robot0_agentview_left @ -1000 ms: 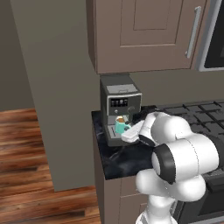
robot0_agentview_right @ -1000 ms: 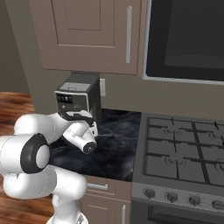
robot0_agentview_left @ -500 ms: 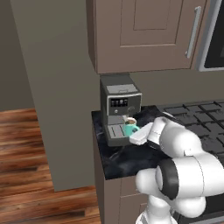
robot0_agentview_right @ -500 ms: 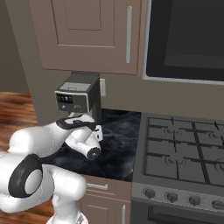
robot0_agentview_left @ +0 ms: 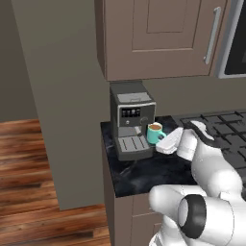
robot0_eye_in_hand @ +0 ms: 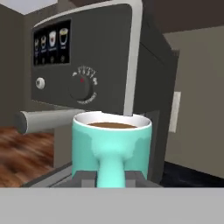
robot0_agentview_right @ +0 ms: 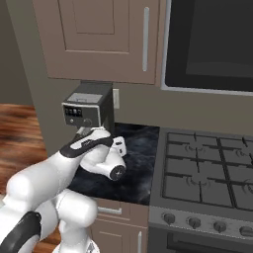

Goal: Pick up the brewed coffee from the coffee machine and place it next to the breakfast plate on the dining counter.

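Teal mug [robot0_agentview_left: 154, 132] now lifted clear of coffee machine [robot0_agentview_left: 131, 126], moved right; gripper [robot0_eye_in_hand: 110, 177] jaws closed tight on handle. Pick done, carry to dining counter next.

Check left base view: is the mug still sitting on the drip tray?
No, the mug is off the drip tray, held in the air beside the coffee machine.
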Robot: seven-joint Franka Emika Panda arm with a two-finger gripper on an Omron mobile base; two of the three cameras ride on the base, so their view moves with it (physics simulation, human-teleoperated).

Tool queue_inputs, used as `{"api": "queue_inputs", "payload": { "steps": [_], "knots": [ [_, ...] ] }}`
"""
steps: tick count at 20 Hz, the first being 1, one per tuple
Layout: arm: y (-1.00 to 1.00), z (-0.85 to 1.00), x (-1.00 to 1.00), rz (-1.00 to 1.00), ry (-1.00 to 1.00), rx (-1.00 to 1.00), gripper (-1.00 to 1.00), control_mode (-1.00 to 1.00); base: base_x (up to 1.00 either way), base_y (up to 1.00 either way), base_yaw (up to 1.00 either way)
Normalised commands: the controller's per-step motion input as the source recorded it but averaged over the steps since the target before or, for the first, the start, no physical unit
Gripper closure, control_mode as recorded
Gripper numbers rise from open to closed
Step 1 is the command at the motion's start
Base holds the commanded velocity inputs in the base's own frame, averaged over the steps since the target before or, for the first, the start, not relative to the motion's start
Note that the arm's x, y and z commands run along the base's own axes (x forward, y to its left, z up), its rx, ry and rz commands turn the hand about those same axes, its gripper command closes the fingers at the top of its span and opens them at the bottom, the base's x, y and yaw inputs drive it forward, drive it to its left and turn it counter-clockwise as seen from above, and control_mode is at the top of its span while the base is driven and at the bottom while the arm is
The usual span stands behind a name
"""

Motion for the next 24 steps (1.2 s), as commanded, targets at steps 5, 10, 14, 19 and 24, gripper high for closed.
{"api": "queue_inputs", "payload": {
  "steps": [5, 10, 14, 19, 24],
  "knots": [
    [-0.13, 0.52, -0.84, 0.05, 0.0, 0.0, 1.0, -1.0, 0.0, 0.0, 0.0],
    [0.0, 0.58, -0.99, 0.15, 0.0, 0.0, 1.0, -1.0, 0.0, 0.0, 0.0],
    [0.0, 0.58, -0.96, 0.2, -0.02, 0.0, 1.0, -1.0, 0.0, 0.0, 0.0],
    [0.0, 0.49, -0.85, 0.25, -0.09, 0.0, 1.0, -1.0, 0.0, 0.0, 0.0],
    [0.0, 0.66, -0.42, 0.26, 0.0, 0.08, 1.0, -1.0, 0.0, 0.0, 0.0]
  ]
}}
